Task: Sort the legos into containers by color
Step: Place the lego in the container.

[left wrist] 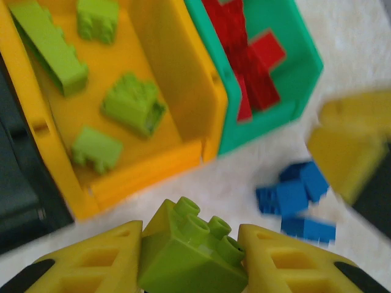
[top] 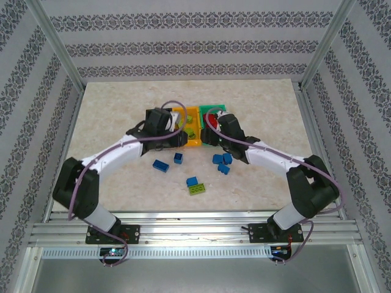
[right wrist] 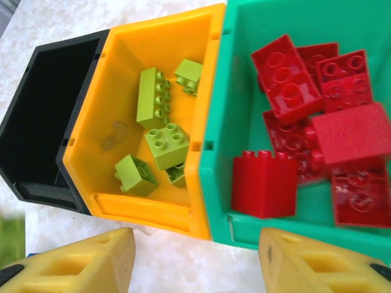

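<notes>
Pale desk [top: 122, 104] with a cloudy stone look, smooth and flat, boxed in by walls [top: 183, 36] of striped, lacy paper and thin silver metal bars [top: 55, 49].

Left pincer [left wrist: 192, 247]: two chunky yellow fingers [left wrist: 91, 265], wedge-shaped with hollow windows, pressed tight on a lime brick [left wrist: 183, 262]. Shiny plastic, blocky, four round studs on top, tipped a little to one side, squeezed on both flat sides.

Just ahead of the left pincer and a bit to its left, the orange-yellow bin [left wrist: 174, 73]: open on top, box-shaped, smooth straight walls. On its floor, loose lime bricks [left wrist: 131, 107], one long and thin, the others short and bumpy. Right up against that bin, ahead and to the right of the pincer, the green bin [left wrist: 263, 128], with red bricks [left wrist: 250, 67] piled inside. Far to the pincer's left, a dark strip of the black bin [left wrist: 18, 189]. Off to the pincer's right, on bare desk, a small blurry clump of blue bricks [left wrist: 293, 201].

Right pincer [right wrist: 197, 250]: same yellow wedge fingers [right wrist: 79, 265], spread wide apart over bare desk. Straight ahead of it, all three bins in a row with walls touching: black to its far left, orange-yellow in the middle, green to its right. Red bricks glossy, with round studs.

Seen from above, both pincers close together at the near side of the bins. Behind them, on the near part of the desk, blue bricks scattered about, plus one long lime brick [top: 197, 190] lying flat, a blue one just beside it.
</notes>
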You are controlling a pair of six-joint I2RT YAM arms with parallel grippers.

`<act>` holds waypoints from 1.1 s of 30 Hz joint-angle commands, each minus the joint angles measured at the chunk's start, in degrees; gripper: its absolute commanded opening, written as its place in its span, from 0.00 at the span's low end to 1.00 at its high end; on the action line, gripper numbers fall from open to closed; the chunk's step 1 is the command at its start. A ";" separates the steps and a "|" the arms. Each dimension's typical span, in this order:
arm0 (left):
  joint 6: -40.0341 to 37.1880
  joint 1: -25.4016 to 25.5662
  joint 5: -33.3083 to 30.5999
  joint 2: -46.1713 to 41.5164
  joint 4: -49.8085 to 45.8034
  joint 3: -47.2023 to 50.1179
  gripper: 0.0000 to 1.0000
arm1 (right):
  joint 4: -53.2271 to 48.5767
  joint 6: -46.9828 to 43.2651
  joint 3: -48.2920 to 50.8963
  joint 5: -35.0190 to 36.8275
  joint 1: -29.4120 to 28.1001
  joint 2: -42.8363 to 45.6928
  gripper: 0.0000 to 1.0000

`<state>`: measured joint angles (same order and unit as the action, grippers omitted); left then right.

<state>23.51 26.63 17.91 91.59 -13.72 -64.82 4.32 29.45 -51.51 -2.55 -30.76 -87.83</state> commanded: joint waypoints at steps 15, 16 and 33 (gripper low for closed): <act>-2.24 -4.37 -1.10 22.83 -11.25 -29.98 0.40 | 0.46 5.02 13.87 -3.40 -1.21 11.69 0.57; -2.34 -4.39 -1.04 23.57 -11.68 -30.78 0.41 | 0.13 5.04 13.89 -3.05 -2.36 11.40 0.57; -3.59 -4.56 -0.12 21.13 -10.11 -27.73 0.60 | -0.63 8.80 13.39 -0.65 -14.38 5.73 0.57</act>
<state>20.95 22.74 17.56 116.77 -24.77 -94.78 3.70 37.17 -38.09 -3.97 -43.13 -81.30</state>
